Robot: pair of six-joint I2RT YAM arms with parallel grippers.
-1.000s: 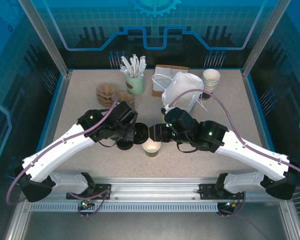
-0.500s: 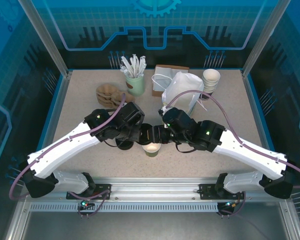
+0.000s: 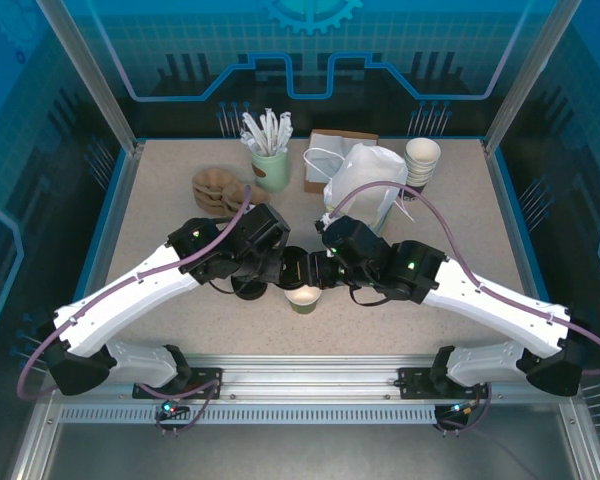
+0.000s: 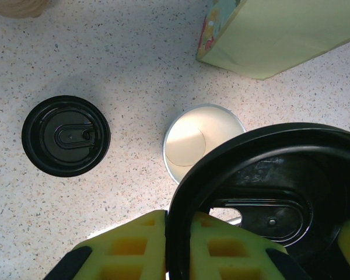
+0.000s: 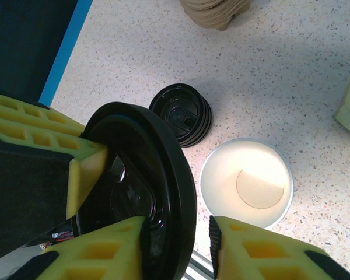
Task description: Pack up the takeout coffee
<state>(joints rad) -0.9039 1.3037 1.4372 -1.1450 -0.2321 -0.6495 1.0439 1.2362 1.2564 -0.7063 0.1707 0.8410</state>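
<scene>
at the table's middle, seen from above, the cup (image 3: 302,296) stands open, not yet lidded or bagged; the bag (image 3: 365,185) stands behind it. the left gripper (image 3: 280,270) and right gripper (image 3: 312,270) meet just over the cup around one black lid (image 3: 295,266).

the left wrist view shows its pads clamped on that lid's rim, with spare lids (image 4: 65,135) beside the cup.

the right wrist view shows its fingers astride the same rim; clamped or not, i cannot tell.

no writing is readable, only a blurred print on the bag's corner.
</scene>
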